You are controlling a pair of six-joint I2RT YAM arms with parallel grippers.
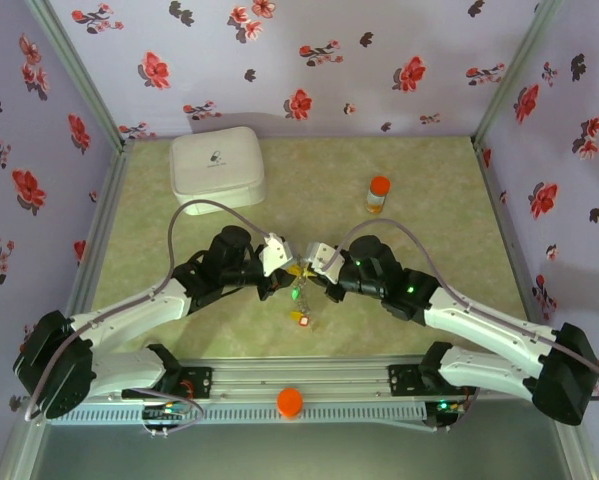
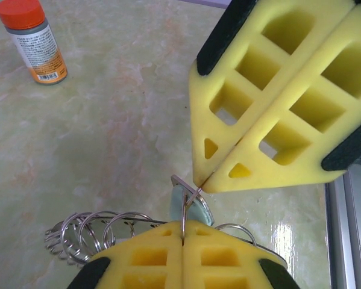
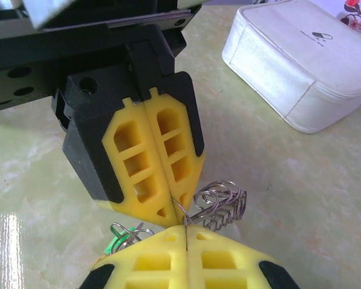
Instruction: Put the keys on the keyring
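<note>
Left gripper [image 2: 183, 236] and right gripper [image 2: 202, 180] are met tip to tip over the tabletop [image 1: 429, 250] centre. Both sets of jaws are pressed together, each clamped on thin wire of the keyring [image 2: 87, 236]. Its coiled loops are made out in the wrist views. A pale teal key [image 2: 198, 211] is seen from the left wrist and a green key [image 3: 116, 242] from the right wrist. A red key [image 1: 302, 320] is seen from above, just near of the tips. Bottle [image 1: 378, 194] and white case [image 1: 217, 163] are seen well apart behind.

A white zipped case [image 1: 217, 163] sits at the far left of the green marbled table [image 1: 439, 200], well apart from a small orange-capped bottle [image 1: 378, 195] standing upright towards the far right. An orange round cap [image 1: 290, 401] lies at the near edge, and flowered lilac walls [image 1: 309, 60] close in the sides.
</note>
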